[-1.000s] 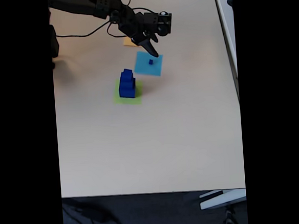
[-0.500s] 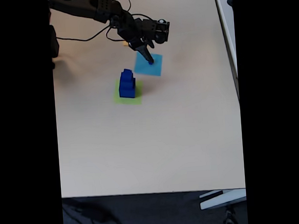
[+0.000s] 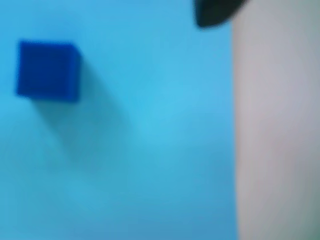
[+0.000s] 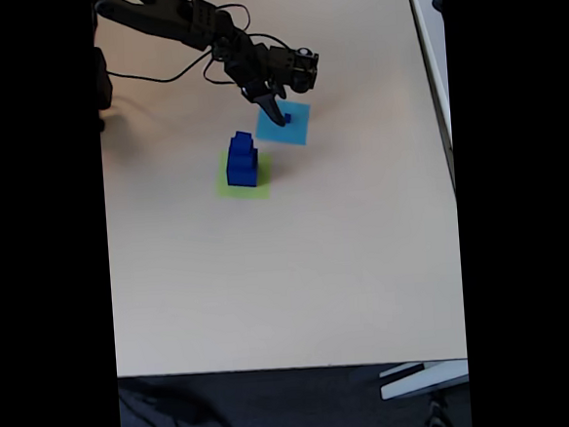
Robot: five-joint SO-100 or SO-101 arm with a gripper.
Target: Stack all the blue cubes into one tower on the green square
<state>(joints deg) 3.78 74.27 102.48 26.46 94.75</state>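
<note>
While the three-cube tower point(image 4: 242, 160) is waiting on the green square point(image 4: 245, 186), the end effector point(image 4: 279, 115), partly open, is lowering beside the small blue cube point(image 3: 48, 70), suggesting pickup is beginning.

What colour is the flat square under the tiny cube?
Light blue. The flat square under the tiny cube shows best in the wrist view.

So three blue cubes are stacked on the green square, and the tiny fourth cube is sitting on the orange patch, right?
Not quite. The tiny cube sits on the light-blue patch, not the orange one, as the fixed view shows. The rest holds: three blue cubes are stacked on the green square.
</note>
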